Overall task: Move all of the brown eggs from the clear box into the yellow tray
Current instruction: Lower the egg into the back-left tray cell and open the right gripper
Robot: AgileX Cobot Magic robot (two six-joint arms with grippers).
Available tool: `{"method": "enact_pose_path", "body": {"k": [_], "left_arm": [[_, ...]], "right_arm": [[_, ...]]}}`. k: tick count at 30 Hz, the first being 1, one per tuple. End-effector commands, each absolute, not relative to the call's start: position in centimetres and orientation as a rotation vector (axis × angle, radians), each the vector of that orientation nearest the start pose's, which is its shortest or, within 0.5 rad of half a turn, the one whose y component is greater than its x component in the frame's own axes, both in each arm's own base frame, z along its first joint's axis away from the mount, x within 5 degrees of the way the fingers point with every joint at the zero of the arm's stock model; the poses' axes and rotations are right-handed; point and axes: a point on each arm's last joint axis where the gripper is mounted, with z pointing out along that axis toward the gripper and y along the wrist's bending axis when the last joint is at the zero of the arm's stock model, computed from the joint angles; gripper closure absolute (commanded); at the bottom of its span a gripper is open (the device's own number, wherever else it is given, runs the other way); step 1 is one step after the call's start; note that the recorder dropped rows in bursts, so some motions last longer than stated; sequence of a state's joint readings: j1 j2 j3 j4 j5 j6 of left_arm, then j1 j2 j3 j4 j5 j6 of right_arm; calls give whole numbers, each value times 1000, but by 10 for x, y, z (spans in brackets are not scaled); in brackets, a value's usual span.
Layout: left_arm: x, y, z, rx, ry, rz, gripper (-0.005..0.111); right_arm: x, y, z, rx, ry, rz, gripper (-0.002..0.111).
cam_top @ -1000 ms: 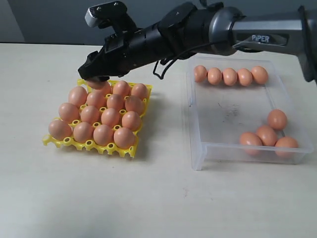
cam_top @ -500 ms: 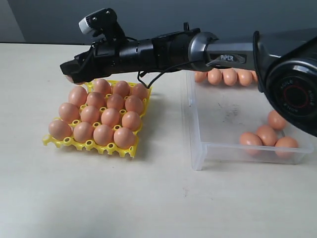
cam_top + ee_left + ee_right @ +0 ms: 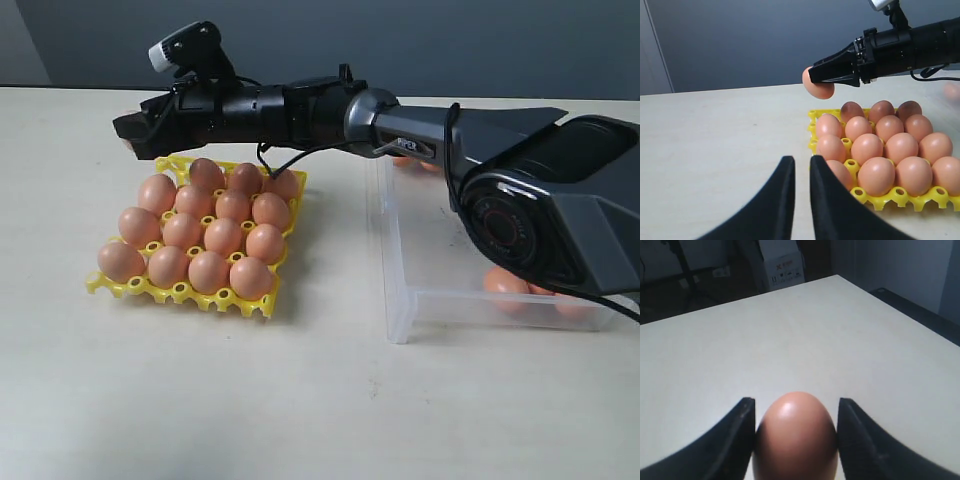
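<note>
Right gripper (image 3: 795, 440) around brown egg (image 3: 794, 437).

I work in what looks like a lab or test room. A bare cream table (image 3: 300, 400) stands before a plain grey-blue wall (image 3: 400, 40). From my right wrist camera, at 12 o'clock beyond the table, a cardboard box (image 3: 785, 267) and dark stands occupy a dim floor.

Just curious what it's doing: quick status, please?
Right gripper shut on an egg, above the table beyond the tray. Left gripper nearly shut, empty. Nothing in the way.
</note>
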State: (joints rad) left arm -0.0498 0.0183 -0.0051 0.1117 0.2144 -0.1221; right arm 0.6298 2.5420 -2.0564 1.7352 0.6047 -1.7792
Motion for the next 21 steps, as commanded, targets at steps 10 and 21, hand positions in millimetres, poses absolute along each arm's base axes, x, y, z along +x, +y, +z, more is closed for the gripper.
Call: {"method": "enact_pose_path", "body": {"k": [10, 21], "left_arm": [[58, -1, 193, 17, 1715, -27, 95], [58, -1, 193, 17, 1715, -27, 95]], "right_arm": [[436, 373, 138, -954, 1698, 904, 109], [438, 372, 124, -933, 1746, 881, 109]]}}
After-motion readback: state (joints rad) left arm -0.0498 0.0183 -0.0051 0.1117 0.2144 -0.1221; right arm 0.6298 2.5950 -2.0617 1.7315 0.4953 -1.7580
